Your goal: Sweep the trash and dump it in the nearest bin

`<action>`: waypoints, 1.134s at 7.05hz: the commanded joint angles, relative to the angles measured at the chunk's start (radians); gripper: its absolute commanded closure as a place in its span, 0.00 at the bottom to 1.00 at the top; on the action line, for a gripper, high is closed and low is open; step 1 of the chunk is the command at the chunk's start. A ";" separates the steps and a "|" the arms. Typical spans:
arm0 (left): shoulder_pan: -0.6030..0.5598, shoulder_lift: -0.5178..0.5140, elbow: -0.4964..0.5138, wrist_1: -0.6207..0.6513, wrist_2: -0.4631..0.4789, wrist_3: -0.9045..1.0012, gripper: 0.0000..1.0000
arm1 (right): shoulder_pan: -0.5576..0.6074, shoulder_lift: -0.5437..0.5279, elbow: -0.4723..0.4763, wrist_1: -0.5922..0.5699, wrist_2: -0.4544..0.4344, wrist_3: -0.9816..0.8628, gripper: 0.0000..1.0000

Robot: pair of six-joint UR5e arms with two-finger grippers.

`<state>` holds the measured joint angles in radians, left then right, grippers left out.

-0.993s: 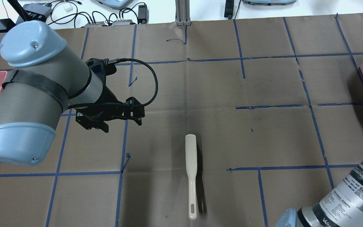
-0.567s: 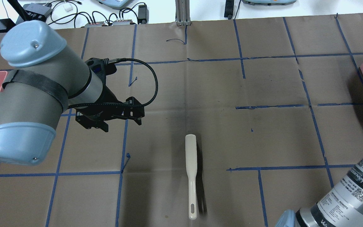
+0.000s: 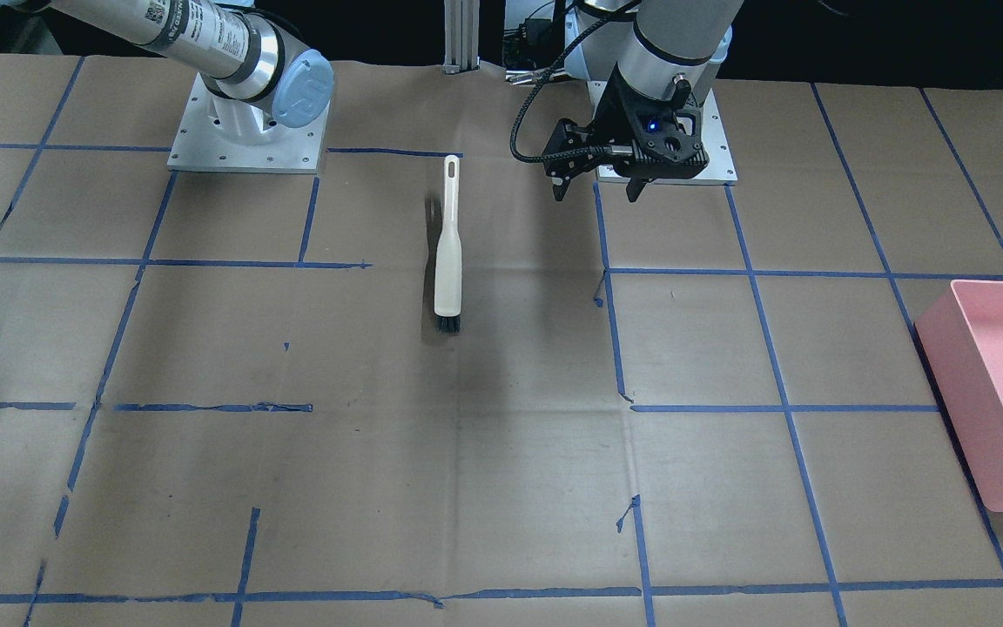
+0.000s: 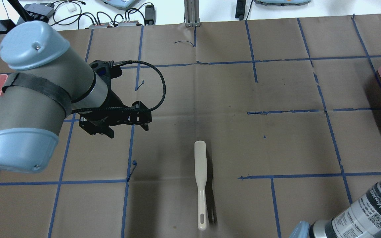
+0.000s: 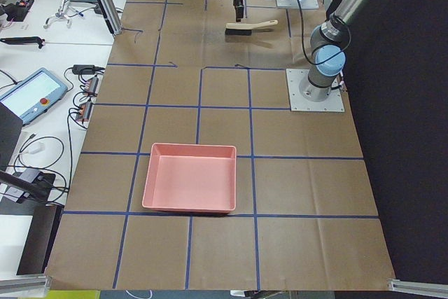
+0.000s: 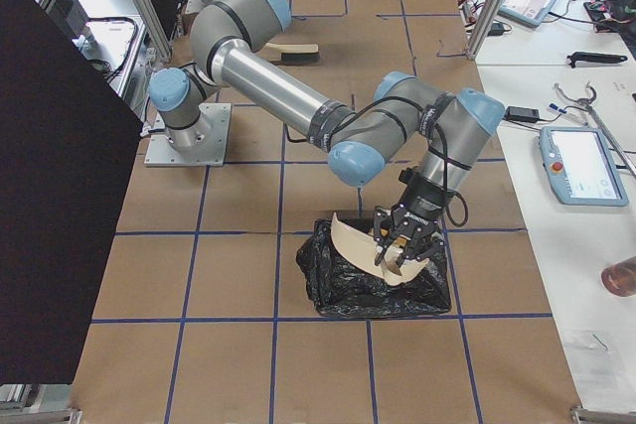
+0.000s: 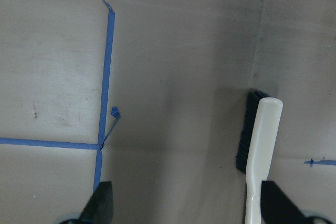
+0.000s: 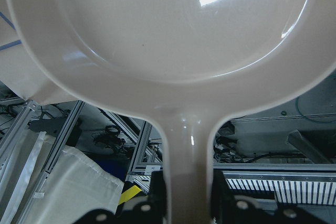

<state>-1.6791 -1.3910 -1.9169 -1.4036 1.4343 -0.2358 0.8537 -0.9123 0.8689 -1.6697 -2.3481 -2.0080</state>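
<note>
No trash shows in any view. My right gripper (image 6: 398,250) is shut on the handle of the cream dustpan (image 8: 173,35), which it holds tilted over the black-bagged bin (image 6: 373,285) at the table's right end. In the right wrist view the pan's inside is bare. My left gripper (image 3: 595,193) hangs open above the paper, nothing between its fingers (image 7: 102,203). A cream brush (image 4: 200,172) with black bristles lies flat to that gripper's right in the overhead view, and its head (image 7: 260,140) shows in the left wrist view.
A pink bin (image 5: 189,176) stands at the table's left end, also at the edge (image 3: 998,392) of the front-facing view. Brown paper with blue tape lines covers the table (image 4: 243,99). Cables and devices (image 4: 111,18) lie past the far edge.
The right arm's forearm has slid down and right, nearly out of the overhead view. The left gripper and the brush have barely shifted.
</note>
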 commanded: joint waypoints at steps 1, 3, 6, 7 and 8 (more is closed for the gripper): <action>-0.001 0.001 -0.002 0.000 0.000 0.001 0.00 | -0.007 -0.069 0.115 -0.068 -0.004 -0.001 0.66; -0.001 0.003 -0.001 0.000 0.000 0.001 0.00 | -0.007 -0.125 0.170 -0.068 0.001 -0.005 0.66; -0.001 0.003 0.001 0.000 0.000 0.001 0.00 | -0.007 -0.230 0.183 0.023 0.100 -0.020 0.67; -0.001 0.003 0.001 0.000 0.000 0.001 0.00 | -0.005 -0.296 0.226 0.033 0.160 -0.012 0.68; -0.001 0.003 0.001 0.000 0.000 0.003 0.00 | -0.005 -0.394 0.320 0.033 0.270 0.032 0.68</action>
<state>-1.6797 -1.3883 -1.9160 -1.4036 1.4343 -0.2344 0.8478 -1.2087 1.1062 -1.6451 -2.1825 -2.0115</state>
